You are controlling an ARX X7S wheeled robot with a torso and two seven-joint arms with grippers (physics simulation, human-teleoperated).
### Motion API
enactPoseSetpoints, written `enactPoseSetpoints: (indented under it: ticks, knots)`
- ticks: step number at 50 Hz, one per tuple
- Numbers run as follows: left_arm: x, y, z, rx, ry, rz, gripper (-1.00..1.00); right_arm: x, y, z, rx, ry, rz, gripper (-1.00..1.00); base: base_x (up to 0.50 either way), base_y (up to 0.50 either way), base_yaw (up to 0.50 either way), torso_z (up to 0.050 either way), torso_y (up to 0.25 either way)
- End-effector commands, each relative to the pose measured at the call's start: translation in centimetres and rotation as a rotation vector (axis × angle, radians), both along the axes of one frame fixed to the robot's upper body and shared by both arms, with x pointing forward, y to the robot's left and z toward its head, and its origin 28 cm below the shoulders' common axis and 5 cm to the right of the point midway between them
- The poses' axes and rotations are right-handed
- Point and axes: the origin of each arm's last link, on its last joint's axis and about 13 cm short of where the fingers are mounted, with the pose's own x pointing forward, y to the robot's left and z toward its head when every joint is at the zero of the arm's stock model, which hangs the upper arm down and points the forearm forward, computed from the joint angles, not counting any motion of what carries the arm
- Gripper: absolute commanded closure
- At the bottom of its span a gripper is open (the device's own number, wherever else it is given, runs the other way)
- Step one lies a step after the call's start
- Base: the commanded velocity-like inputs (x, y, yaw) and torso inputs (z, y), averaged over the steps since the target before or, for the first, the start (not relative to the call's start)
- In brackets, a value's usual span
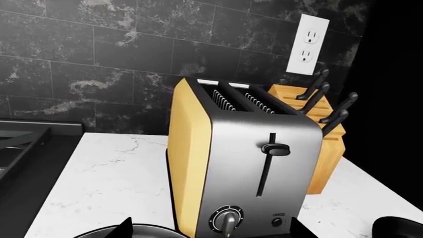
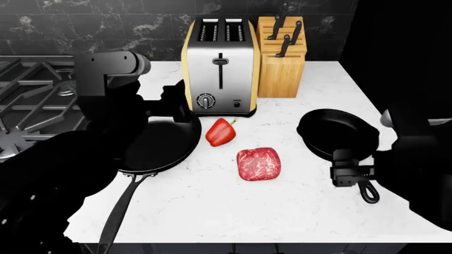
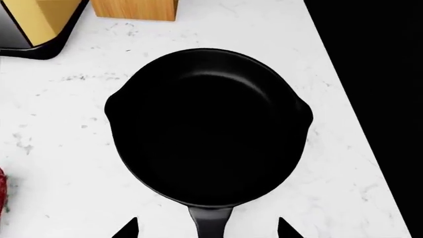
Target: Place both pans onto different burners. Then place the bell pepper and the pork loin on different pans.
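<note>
The wide glossy pan lies on the counter left of centre, its long handle pointing to the front; its far rim shows in the left wrist view. My left gripper hangs open above that far rim, facing the toaster, and shows in its own view too. The smaller matte pan sits at the right. My right gripper is open, one fingertip on each side of its handle. The bell pepper and pork loin lie between the pans. The burners' grates are at far left.
A steel and yellow toaster and a wooden knife block stand at the back against the dark tiled wall. A wall socket is above them. The white counter ends at the right edge beyond the small pan.
</note>
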Motion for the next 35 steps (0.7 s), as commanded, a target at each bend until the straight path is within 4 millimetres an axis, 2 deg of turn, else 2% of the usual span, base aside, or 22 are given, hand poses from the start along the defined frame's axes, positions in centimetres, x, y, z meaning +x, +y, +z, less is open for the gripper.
enactPoseSetpoints:
  ticks: [1,35]
  knots:
    - [0.0,0.0,0.0,0.007,-0.008,-0.007,-1.0,0.5,-0.2,-0.6,0.002,0.023,-0.001,-1.0,0.0,0.0,0.0,0.0,0.0]
    - [-0.2,-0.1,0.2,0.007,-0.011,-0.007,-1.0,1.2,-0.7,-2.7,0.035,0.072,-0.004,-1.0,0.0,0.0,0.0,0.0,0.0]
